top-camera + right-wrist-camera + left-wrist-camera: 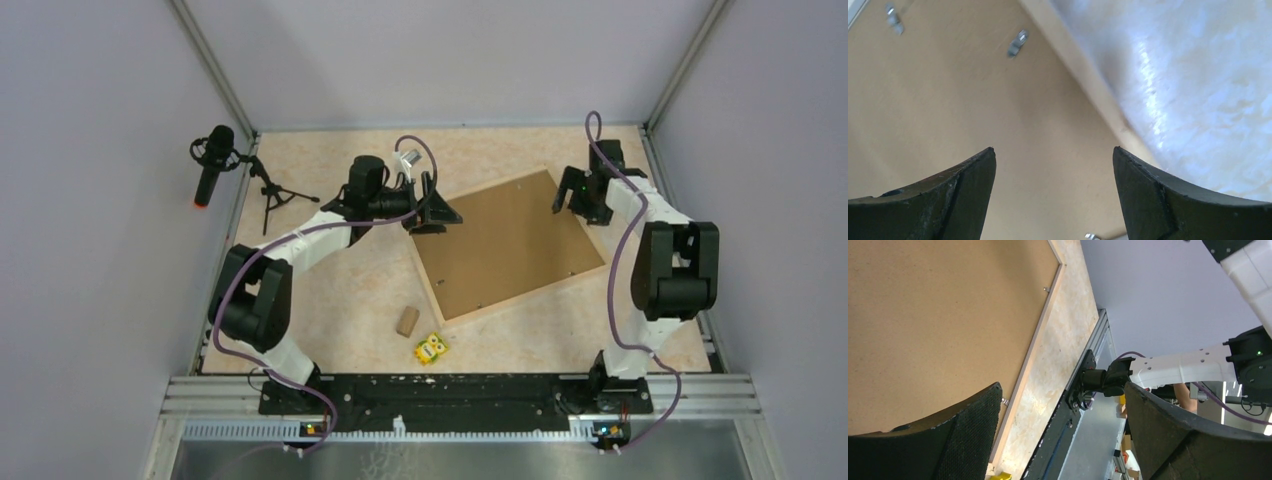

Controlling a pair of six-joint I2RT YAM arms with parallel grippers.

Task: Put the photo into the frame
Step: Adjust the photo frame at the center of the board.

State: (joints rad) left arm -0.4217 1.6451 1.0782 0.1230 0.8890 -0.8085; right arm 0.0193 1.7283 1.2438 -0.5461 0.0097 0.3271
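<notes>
The frame [530, 293] lies tilted on the table, its thin pale wood strip around a plain brown backing board [510, 240]. The photo is hidden. My left gripper [432, 210] stands open over the frame's left corner. In the left wrist view the gripper [1062, 390] has nothing between its fingers, and the frame strip [1035, 347] runs past the board [948, 315]. My right gripper [580, 195] hangs open over the frame's far right corner. In the right wrist view its jaws [1054, 150] stand wide above the board [973, 100], beside the frame strip [1083, 75].
A black microphone on a small tripod [212, 160] stands at the far left. A small cork-coloured block [407, 320] and a yellow toy [431, 349] lie near the frame's front corner. Small metal clips [1018, 42] sit along the board's edge.
</notes>
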